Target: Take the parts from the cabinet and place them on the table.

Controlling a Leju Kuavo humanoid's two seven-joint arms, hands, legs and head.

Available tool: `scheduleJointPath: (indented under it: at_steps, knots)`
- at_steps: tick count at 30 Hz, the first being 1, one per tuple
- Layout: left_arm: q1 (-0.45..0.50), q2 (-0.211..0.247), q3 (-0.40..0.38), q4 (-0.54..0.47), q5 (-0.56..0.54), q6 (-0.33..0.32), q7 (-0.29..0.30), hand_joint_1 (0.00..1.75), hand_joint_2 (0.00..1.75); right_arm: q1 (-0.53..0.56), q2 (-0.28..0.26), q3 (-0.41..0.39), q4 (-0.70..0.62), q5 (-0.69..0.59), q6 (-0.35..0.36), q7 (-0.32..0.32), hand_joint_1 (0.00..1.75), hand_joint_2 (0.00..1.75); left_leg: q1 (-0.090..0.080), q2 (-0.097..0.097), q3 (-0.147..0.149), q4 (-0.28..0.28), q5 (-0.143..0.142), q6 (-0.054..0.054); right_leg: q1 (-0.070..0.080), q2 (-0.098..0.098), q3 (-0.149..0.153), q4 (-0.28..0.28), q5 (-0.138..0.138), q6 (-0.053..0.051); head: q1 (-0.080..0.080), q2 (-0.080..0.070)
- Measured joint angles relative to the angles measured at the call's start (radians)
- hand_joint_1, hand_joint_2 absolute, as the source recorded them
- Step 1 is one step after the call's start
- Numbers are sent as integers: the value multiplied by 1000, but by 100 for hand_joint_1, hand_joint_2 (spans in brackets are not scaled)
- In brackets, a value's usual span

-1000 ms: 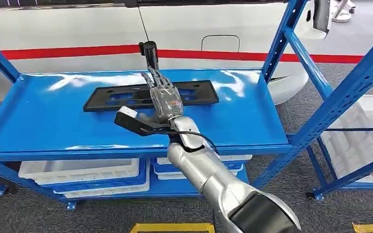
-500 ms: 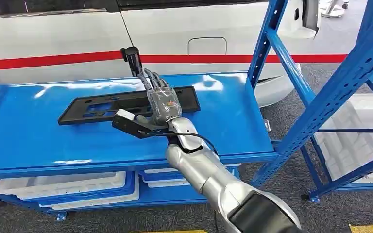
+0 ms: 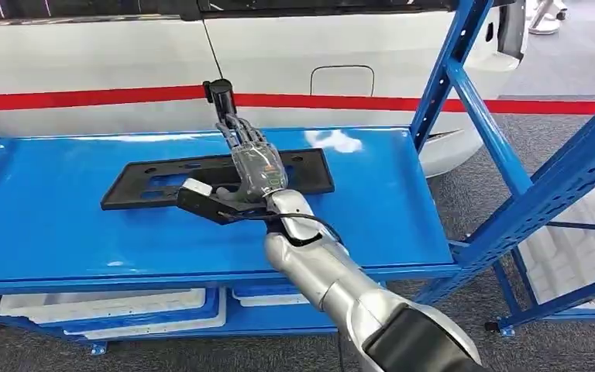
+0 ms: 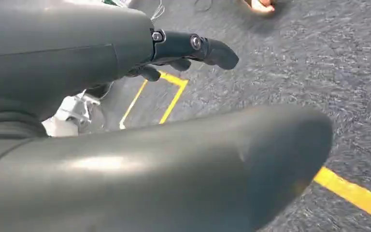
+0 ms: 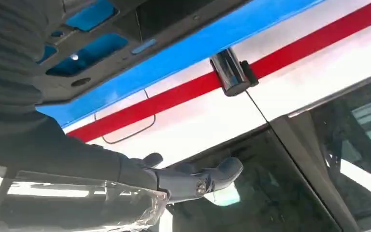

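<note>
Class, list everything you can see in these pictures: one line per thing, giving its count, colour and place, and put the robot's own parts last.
Black plate: one, black, flat with cut-outs, lying on the top shelf.
Shelf rack: one, blue, glossy top shelf in front of the robot; more blue uprights to the right.
Black cylinder: one, black and shiny, at the far edge of the shelf, at the tips of the right hand's fingers.
Bins: several, white and blue, on the lower shelf.
Car: one, white, behind the rack and a red barrier belt.
Floor lines: yellow, on grey carpet.
Right hand: one, grey under a clear cover, fingers stretched out over the plate.
Left hand: one, dark grey, hanging above the floor, holding nothing.
</note>
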Motion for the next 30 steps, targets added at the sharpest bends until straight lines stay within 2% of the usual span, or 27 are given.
scheduleJointPath:
  at_steps: [1, 2, 4, 6, 7, 9, 10, 11, 12, 13, 14, 15, 16, 17, 18, 20, 21, 22, 23, 24, 25, 26, 27, 28, 29, 30]
  knots:
    - [0, 0, 2, -2, 0, 0, 0, 0, 0, -2, -1, 2, 1, 0, 0, 0, 0, 175, -6, -2, -8, 19, -14, -12, 3, -2, -3, 4, -4, -10, -2, 0]
    - [-1, 0, 3, -3, 0, 0, 0, 0, 0, -1, 3, 4, 1, 0, 0, 0, 0, 175, -3, -2, -12, 31, -22, -21, 3, 4, 1, 3, -5, -27, -1, 0]
    - [-1, -2, 6, -3, 0, 0, 0, 0, 0, -2, 4, 7, 2, 0, 0, 1, 0, 175, 2, 0, -12, 29, -22, -27, 11, 5, 1, 8, -6, -40, -2, 0]
    - [-1, -2, 7, -5, 0, 0, 0, 0, 0, -2, 10, 8, 2, 0, 0, 1, 0, 175, 11, 1, -14, 44, -34, -36, -3, 8, 7, 4, -1, -52, -2, 0]
    - [-1, -2, 8, -6, 0, 0, 0, 0, 0, -3, 10, 8, 2, 0, 0, 1, 0, 175, 12, 1, -28, 78, -61, -40, -3, 8, 9, 4, -3, -61, -3, 0]
    - [-1, -2, 12, -7, -2, 0, 0, 0, 0, -3, 10, 12, 2, 0, 0, 1, 0, 175, 13, 1, -101, 236, -143, -50, -1, 8, 9, 4, -4, -64, -3, 0]
    - [-1, -2, 13, -7, -6, 0, 0, 0, 0, -2, 9, 13, 2, 0, 0, 1, 0, 175, 14, 1, -138, 310, -170, -54, 0, 8, 8, 4, -4, -64, -3, 0]
    - [-1, -2, 16, -7, -10, 0, 0, 0, 0, -1, 9, 14, 3, -3, 0, 0, 0, 175, 17, 1, -161, 354, -178, -56, 1, 8, 8, 5, -5, -64, -3, 0]
    - [-1, -2, 20, -8, -16, 0, -1, 0, 0, 0, 9, 16, 4, -7, 1, 1, 0, 175, 19, 1, -161, 349, -166, -55, 1, 8, 9, 5, -5, -63, -3, 0]
    - [-1, -2, 27, -8, -28, 0, -2, 0, 0, 0, 9, 22, 4, -12, 2, 0, 0, 175, 21, 1, -132, 284, -121, -54, 0, 9, 11, 5, -5, -63, -3, 0]
    - [-1, -2, 31, -9, -36, 0, -3, 0, 0, 0, 10, 28, 4, -16, 3, 0, 0, 175, 23, 2, -88, 197, -76, -53, -2, 12, 13, 5, -6, -63, -3, 0]
    - [-1, -2, 32, -9, -40, 0, -4, 0, 0, 0, 10, 32, 4, -17, 4, 0, 0, 175, 25, 2, -60, 143, -52, -53, -3, 13, 15, 5, -6, -62, -3, 0]
    - [-2, -2, 35, -10, -44, 0, -4, 0, 0, 0, 10, 41, 3, -18, 8, 0, 0, 175, 27, 3, -8, 42, -36, -57, -2, 14, 17, 3, -9, -56, -3, 0]
    - [-5, -3, 42, -9, -50, 0, -4, 0, 0, -1, 10, 48, 3, -21, 13, 1, 0, 175, 16, 0, -10, 40, -35, -54, 13, 14, 13, 1, -8, -48, -3, 0]
    - [-7, -3, 46, -9, -53, 0, -3, 0, 0, 0, 10, 56, 2, -21, 14, 1, 0, 175, 14, -3, -13, 46, -37, -47, 7, 14, 13, -2, -7, -43, -2, 0]
    - [-8, -3, 55, -10, -74, 0, 9, 0, 0, 3, 10, 82, 2, -31, 25, 17, 0, 175, 7, -5, -13, 45, -37, -36, 7, 13, 17, -11, -5, -29, -2, 0]
    - [-10, -5, 59, -10, -93, 0, 23, 0, 0, 6, 9, 105, 1, -39, 33, 27, 0, 175, 14, -4, -1, 21, -24, -18, 13, 12, 10, -5, -10, -19, 0, 0]
    - [-11, -6, 62, -10, -103, 0, 33, 0, 0, 9, 9, 121, 1, -43, 36, 30, 0, 175, 7, -1, 4, 16, -21, -12, 11, 7, -2, 25, -28, -24, 2, 0]
    - [-12, -6, 66, -10, -109, 0, 39, 0, 0, 10, 8, 135, 0, -45, 42, 32, 0, 175, 4, 0, 2, 16, -19, -3, 14, 6, -31, 84, -59, -36, 3, 0]
    - [-13, -6, 71, -10, -115, 0, 45, 0, 0, 14, 8, 148, 0, -48, 46, 36, 0, 175, 0, -1, 0, 16, -19, 2, 15, 6, -76, 171, -96, -47, 3, 0]
    - [-14, -6, 74, -9, -121, 0, 50, 0, 0, 24, 6, 160, 0, -53, 53, 40, 0, 175, -4, -1, -2, 16, -18, 6, 17, 6, -122, 261, -127, -53, 3, 0]
    - [-14, -6, 75, -9, -124, 0, 53, 0, 0, 32, 6, 171, 0, -57, 57, 41, 0, 175, -7, -2, -3, 16, -19, 7, 21, 6, -148, 311, -140, -54, 3, 0]
    - [-14, -6, 78, -9, -130, 0, 57, 0, 0, 42, 6, 185, 0, -65, 65, 45, 0, 175, -12, -3, -3, 16, -18, 8, 25, 6, -154, 320, -134, -50, 3, 0]
    - [-14, -6, 80, -9, -137, 0, 60, 0, 0, 48, 6, 197, 0, -73, 71, 49, 0, 175, -18, -5, -3, 17, -18, 8, 29, 6, -132, 274, -112, -48, 3, 0]
    - [-14, -6, 80, -9, -145, 0, 61, 0, 0, 51, 7, 209, 0, -80, 75, 52, 0, 175, -22, -6, -3, 17, -18, 9, 33, 6, -95, 200, -83, -48, 3, 0]
    - [-14, -7, 80, -9, -147, 0, 59, 0, 0, 51, 8, 221, 0, -85, 76, 54, 0, 175, -28, -7, -2, 17, -18, 9, 39, 6, -41, 99, -49, -51, 3, 0]
